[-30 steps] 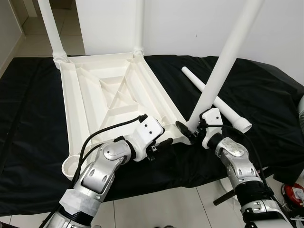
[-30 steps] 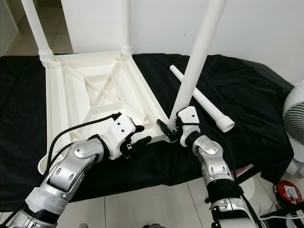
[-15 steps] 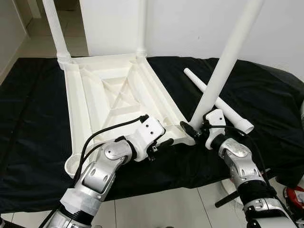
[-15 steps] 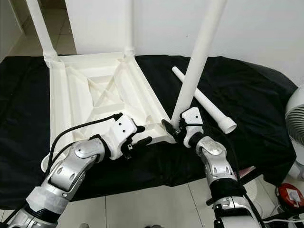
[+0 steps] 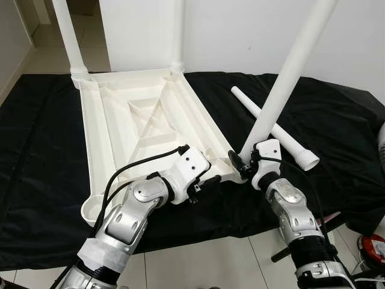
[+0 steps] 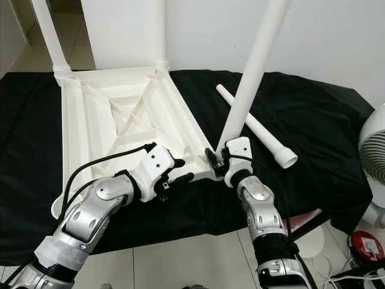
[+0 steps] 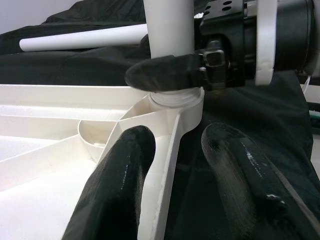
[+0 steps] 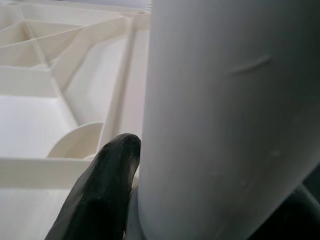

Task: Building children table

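Observation:
A white table top (image 5: 144, 120) lies upside down on a black cloth. Two white legs (image 5: 67, 33) (image 5: 177, 30) stand in its far corners. At the near right corner, my right gripper (image 5: 240, 165) is shut on the foot of a third leg (image 5: 289, 72), which sits in the corner socket (image 7: 175, 100) and leans to the right. My left gripper (image 5: 204, 182) is open, its fingers (image 7: 120, 170) astride the near rim beside that socket, the outer finger slightly off the wall. A fourth leg (image 5: 283, 135) lies loose on the cloth to the right.
The near left corner socket (image 5: 90, 209) holds no leg. The black cloth (image 5: 42, 150) covers a low platform with white floor tiles (image 5: 210, 265) in front. A white fan (image 6: 376, 150) and a red object (image 5: 373, 247) are at the right edge.
The view has shifted slightly. My right forearm has swung in closer to the table corner with the leg still in its grip. The left gripper stays on the rim.

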